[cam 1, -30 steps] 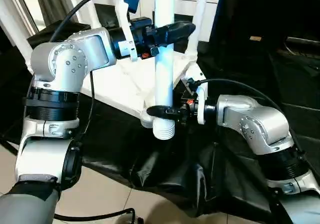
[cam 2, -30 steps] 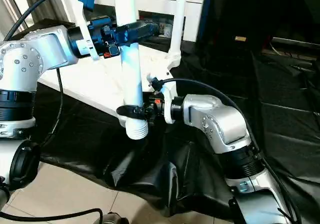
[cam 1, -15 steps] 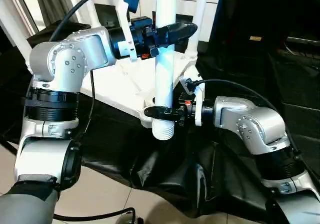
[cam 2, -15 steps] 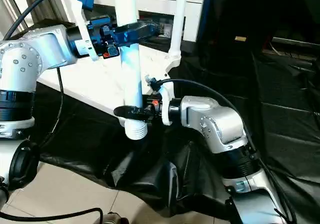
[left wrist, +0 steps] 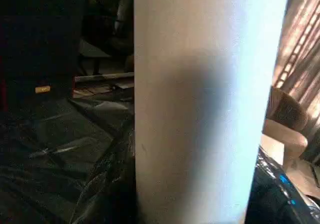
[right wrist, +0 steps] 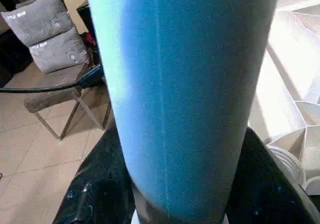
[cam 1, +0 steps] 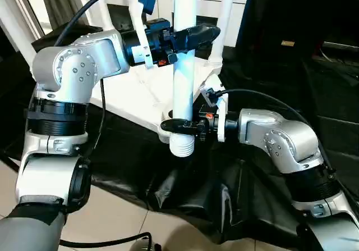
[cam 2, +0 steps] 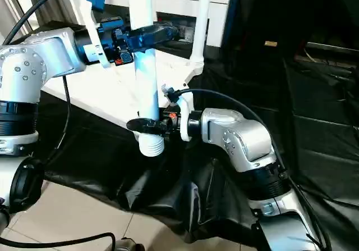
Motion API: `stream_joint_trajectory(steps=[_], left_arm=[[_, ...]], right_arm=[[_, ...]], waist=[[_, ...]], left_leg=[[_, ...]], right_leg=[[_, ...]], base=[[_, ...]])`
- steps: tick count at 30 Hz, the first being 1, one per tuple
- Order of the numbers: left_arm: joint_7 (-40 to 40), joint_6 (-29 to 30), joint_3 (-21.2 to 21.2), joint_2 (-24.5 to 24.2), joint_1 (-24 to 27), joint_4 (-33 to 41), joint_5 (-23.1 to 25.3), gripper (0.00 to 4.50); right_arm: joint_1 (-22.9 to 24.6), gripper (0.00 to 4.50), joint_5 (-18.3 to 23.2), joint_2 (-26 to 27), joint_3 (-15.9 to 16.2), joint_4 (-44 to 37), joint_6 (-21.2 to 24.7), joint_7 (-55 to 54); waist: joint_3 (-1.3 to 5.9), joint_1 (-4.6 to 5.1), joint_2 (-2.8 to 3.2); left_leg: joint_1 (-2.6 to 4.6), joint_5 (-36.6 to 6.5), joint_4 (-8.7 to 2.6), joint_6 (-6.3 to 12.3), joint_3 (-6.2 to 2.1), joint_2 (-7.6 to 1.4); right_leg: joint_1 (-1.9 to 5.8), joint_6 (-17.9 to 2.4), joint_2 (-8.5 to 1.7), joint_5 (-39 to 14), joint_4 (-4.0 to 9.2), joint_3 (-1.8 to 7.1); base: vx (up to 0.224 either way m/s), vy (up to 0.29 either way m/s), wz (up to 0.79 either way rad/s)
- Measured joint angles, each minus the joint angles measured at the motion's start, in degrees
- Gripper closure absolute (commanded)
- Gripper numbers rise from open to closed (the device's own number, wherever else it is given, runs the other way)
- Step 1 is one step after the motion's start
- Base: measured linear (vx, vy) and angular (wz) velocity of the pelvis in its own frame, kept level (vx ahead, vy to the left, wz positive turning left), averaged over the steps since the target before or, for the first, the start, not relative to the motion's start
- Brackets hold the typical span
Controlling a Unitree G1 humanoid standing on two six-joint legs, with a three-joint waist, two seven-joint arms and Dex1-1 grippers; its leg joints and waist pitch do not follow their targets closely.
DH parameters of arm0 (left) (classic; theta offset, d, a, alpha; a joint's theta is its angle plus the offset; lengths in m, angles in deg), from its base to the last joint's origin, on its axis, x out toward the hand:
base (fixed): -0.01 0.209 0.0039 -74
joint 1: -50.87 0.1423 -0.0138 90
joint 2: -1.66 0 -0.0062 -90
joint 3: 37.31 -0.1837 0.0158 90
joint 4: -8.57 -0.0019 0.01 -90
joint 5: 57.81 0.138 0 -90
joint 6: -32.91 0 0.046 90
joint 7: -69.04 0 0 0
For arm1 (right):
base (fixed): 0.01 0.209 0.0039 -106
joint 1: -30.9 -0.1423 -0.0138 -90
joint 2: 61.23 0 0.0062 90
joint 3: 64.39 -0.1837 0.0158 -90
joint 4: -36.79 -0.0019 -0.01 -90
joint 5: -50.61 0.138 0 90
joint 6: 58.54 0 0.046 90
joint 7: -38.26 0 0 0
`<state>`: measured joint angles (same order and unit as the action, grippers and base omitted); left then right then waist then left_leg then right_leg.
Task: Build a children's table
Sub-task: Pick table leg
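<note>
The white table top [cam 1: 137, 96] lies upside down on the black-draped work table. One white table leg [cam 1: 184, 88] stands upright over the top's near corner socket [cam 1: 166, 117], with its ribbed lower end [cam 1: 182, 146] just in front of that corner. My left gripper [cam 1: 188, 36] is shut on the leg high up. My right gripper [cam 1: 180, 126] is shut around the same leg just above the ribbed end. In both wrist views the leg [left wrist: 200, 103] [right wrist: 185, 83] stands close between the black fingers.
Other white legs [cam 1: 224, 21] [cam 2: 199, 23] stand upright at the far corners of the top. Black cloth [cam 1: 196, 189] hangs off the table's near edge over a tiled floor [cam 1: 118, 217]. A grey cushioned chair [right wrist: 47, 53] stands on the floor beyond.
My right gripper's fingers have closed in around the leg's lower part, and that arm has shifted slightly left with it. The left gripper keeps its hold.
</note>
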<state>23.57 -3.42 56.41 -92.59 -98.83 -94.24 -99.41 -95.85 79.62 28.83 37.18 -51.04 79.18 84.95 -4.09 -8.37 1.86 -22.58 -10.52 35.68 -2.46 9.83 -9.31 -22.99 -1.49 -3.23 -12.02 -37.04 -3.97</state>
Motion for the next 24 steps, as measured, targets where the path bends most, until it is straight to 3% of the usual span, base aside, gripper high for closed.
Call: stream_joint_trajectory(steps=[2, 4, 6, 10, 11, 14, 18, 22, 24], left_arm=[[0.1, 0.3, 1.1, 0.5, 0.0, -1.0, -0.5, 2.12], [0.4, 0.9, 2.5, 1.2, 0.0, -1.4, -1.7, 2.08], [1.4, 1.3, 4.3, 2.2, 0.0, -1.7, -3.3, 1.68], [2.8, 0.4, 9.1, 3.7, -0.1, -2.2, -6.3, 1.48], [3.3, -1.8, 10.8, 4.9, -0.1, -2.6, -6.6, 1.24], [4.1, -7.9, 14.7, 8.7, 0.2, -3.3, -8.5, 1.2], [4.6, -11.0, 19.0, 13.5, 1.9, -3.2, -13.5, 1.2], [7.5, -13.1, 25.5, 18.4, 2.9, -3.2, -20.8, 1.2], [11.1, -16.3, 27.7, 19.3, 3.5, -1.9, -21.9, 1.2]], right_arm=[[0.0, 2.6, 0.0, 0.0, 0.0, 0.0, -0.3, 0.0], [0.0, 2.61, 0.0, 0.0, -0.2, 0.0, -0.7, -0.1], [0.1, 2.62, 0.0, 0.2, -0.8, -0.3, -1.0, -0.3], [1.4, 2.63, 0.4, 1.5, -3.5, -0.3, -2.2, -1.7], [1.6, 2.63, 0.9, 2.1, -4.7, -0.3, -2.6, -2.0], [1.8, 2.64, 3.2, 4.4, -7.3, -0.5, -4.0, -2.7], [2.4, 2.64, 5.1, 6.1, -9.9, -1.5, -5.4, -4.0], [2.8, 2.64, 5.2, 7.5, -12.1, -1.5, -6.0, -6.1], [2.8, 2.64, 2.9, 8.0, -12.5, -1.4, -8.7, -10.5]], waist=[[0.01, 0.01, 0.01], [0.01, 0.0, 0.01], [0.01, -0.02, 0.01], [0.02, -0.08, 0.05], [0.01, -0.09, 0.08], [0.04, -0.24, 0.17], [0.08, -0.32, 0.35], [0.06, -0.35, 0.4], [0.07, -0.18, 0.44]], left_leg=[[0.0, 0.0, 0.0, 0.0, 0.0, 0.0], [-0.01, 0.0, 0.0, 0.0, 0.0, 0.0], [-0.01, 0.0, 0.0, 0.0, 0.0, 0.0], [0.0, 0.0, 0.0, 0.0, 0.0, 0.0], [-0.01, 0.0, 0.01, 0.0, 0.0, 0.0], [-0.01, 0.0, 0.01, 0.0, -0.01, 0.0], [-0.01, 0.0, 0.02, 0.01, -0.01, 0.0], [-0.01, 0.0, 0.03, 0.01, -0.01, -0.01], [0.01, 0.0, 0.03, 0.01, -0.01, -0.03]], right_leg=[[0.0, 0.0, 0.0, 0.0, 0.0, 0.0], [0.0, 0.0, 0.0, 0.0, 0.0, 0.0], [0.0, 0.0, 0.0, 0.0, 0.0, -0.01], [0.0, 0.0, 0.0, 0.0, 0.0, -0.01], [0.0, 0.0, 0.0, 0.0, 0.01, -0.01], [0.01, -0.1, 0.0, 0.0, 0.01, -0.02], [0.03, -0.1, -0.01, 0.0, 0.01, -0.03], [0.02, -0.1, -0.01, 0.0, 0.01, -0.04], [0.02, -0.1, 0.0, 0.1, 0.0, -0.05]], base=[[0.0, 0.0, 0.0], [0.0, 0.0, 0.0], [0.0, 0.0, 0.0], [0.0, 0.0, 0.0], [0.0, 0.0, 0.0], [0.0, 0.0, 0.0], [0.0, 0.0, 0.0], [0.0, 0.0, 0.0], [0.0, 0.0, 0.0]])
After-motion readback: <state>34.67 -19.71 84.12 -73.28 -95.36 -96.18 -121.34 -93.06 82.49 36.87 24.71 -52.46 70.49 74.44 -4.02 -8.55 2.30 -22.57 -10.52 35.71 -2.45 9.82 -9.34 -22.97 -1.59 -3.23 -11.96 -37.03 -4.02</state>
